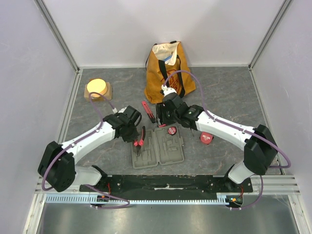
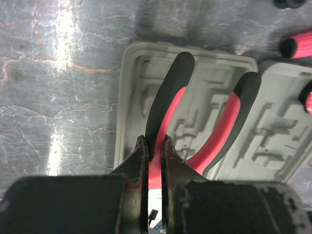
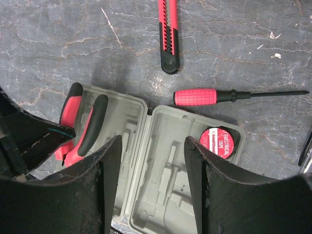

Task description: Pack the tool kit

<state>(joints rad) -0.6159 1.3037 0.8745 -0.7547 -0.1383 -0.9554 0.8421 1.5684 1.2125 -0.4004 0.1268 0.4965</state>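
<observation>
Tool kit, flat grey hinged plastic case [image 1: 168, 152]: lies open between your arms.
Red-and-black pliers [image 2: 170, 97]: lengthwise over its left half, handles pointing away from you.
Left gripper [image 2: 153, 142]: nearer, clamped on one handle.
Right gripper [image 3: 152, 141]: jaws apart, empty, above the right half.

Beneath the right claw [image 3: 152, 141], the case [image 3: 165, 170] is seen as matt grey moulded plastic. In the left claw [image 2: 154, 141], the pliers [image 2: 168, 92] are sheathed in smooth, rubbery-looking black-and-red grips. The table [image 2: 58, 97] below is marbled and slightly glossy.
</observation>
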